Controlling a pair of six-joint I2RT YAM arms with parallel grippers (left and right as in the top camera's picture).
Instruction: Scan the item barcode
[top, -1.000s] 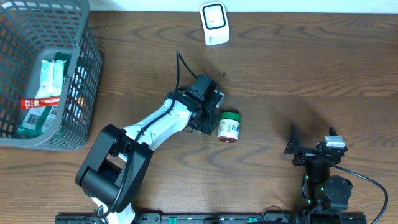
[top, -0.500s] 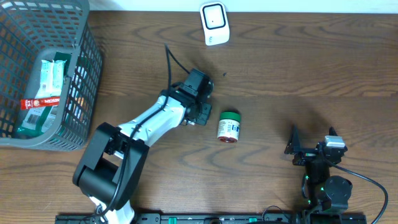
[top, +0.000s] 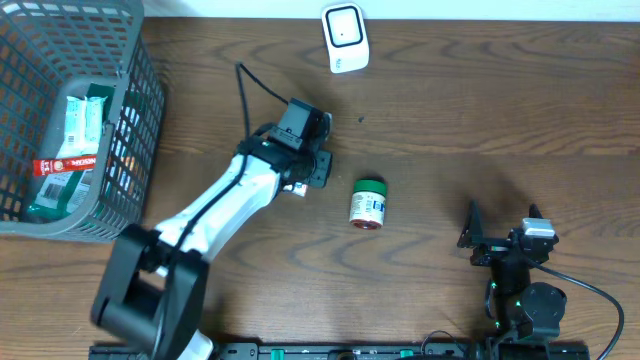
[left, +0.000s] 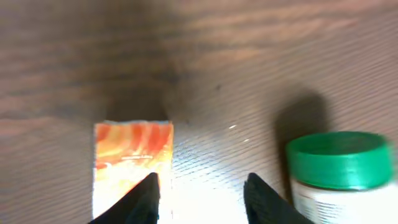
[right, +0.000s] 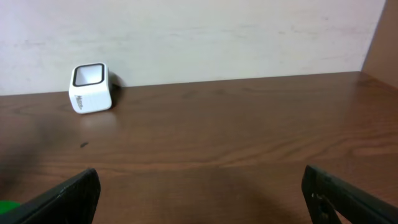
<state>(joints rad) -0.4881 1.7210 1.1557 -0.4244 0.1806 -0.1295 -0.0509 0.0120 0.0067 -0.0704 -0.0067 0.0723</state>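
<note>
Green-lidded jar (top: 367, 205) lies on its side on the wooden table (top: 500, 110), well apart from the white barcode scanner (top: 345, 38) that we see at the far edge. The left gripper (left: 199, 198), somewhat nearer the scanner, stands partly open and empty, with an orange carton (left: 132, 155) at one finger. The right gripper (right: 199, 193), farthest from the scanner, gapes wide and holds nothing.

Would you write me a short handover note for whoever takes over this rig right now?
Left gripper: open, empty, low over the table beside the orange carton; the green-lidded jar lies nearby, free.
Right gripper: open, empty, parked at the near edge.
Scanner: far edge, nothing in front of it.
Basket: far left, more packets inside.
Done: no scan confirmed.
Left: grasp an item and show its barcode to the scanner.
</note>
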